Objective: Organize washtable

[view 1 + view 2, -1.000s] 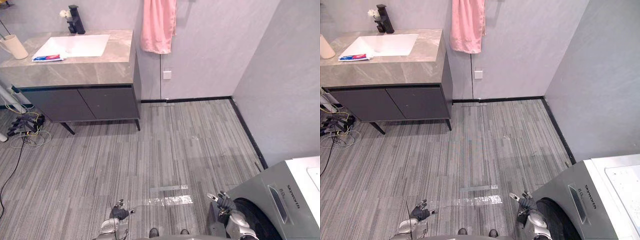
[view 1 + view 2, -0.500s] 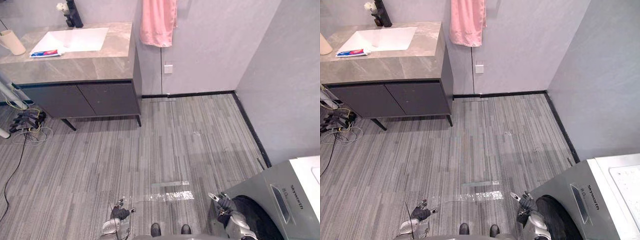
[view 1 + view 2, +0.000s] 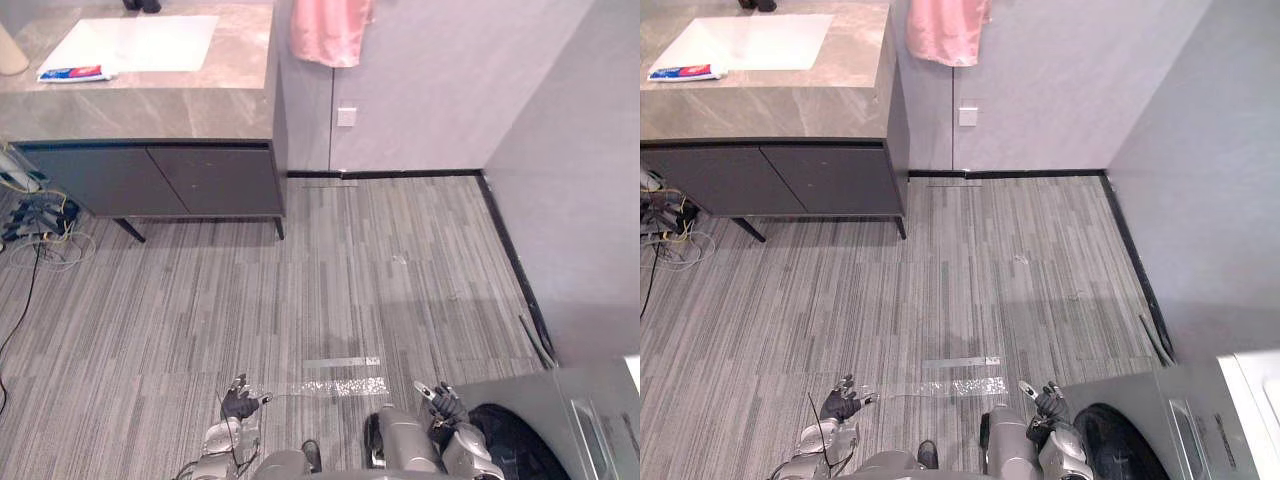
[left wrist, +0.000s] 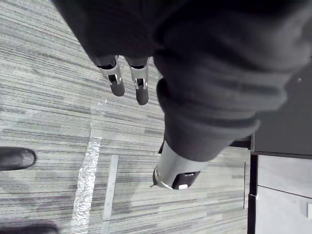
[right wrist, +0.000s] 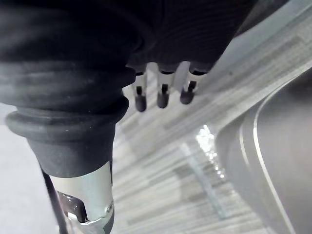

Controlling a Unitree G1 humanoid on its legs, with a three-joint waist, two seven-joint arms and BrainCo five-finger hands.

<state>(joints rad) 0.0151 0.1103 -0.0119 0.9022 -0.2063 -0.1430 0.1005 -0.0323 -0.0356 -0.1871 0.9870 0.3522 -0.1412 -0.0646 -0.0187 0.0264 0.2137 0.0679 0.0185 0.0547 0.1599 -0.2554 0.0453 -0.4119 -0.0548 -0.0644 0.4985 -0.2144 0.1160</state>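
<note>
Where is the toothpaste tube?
In the left eye view, upper left: the toothpaste tube lies on the washtable, at the white sink's front left corner.

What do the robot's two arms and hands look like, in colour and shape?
Both arms are silver-grey and rounded. The left hand and the right hand each wear a dark ribbed cover over the back of the hand and the wrist. In the wrist views, slim silver fingers with dark rounded tips show past the cover, and a thicker silver thumb with a dark tip.
</note>
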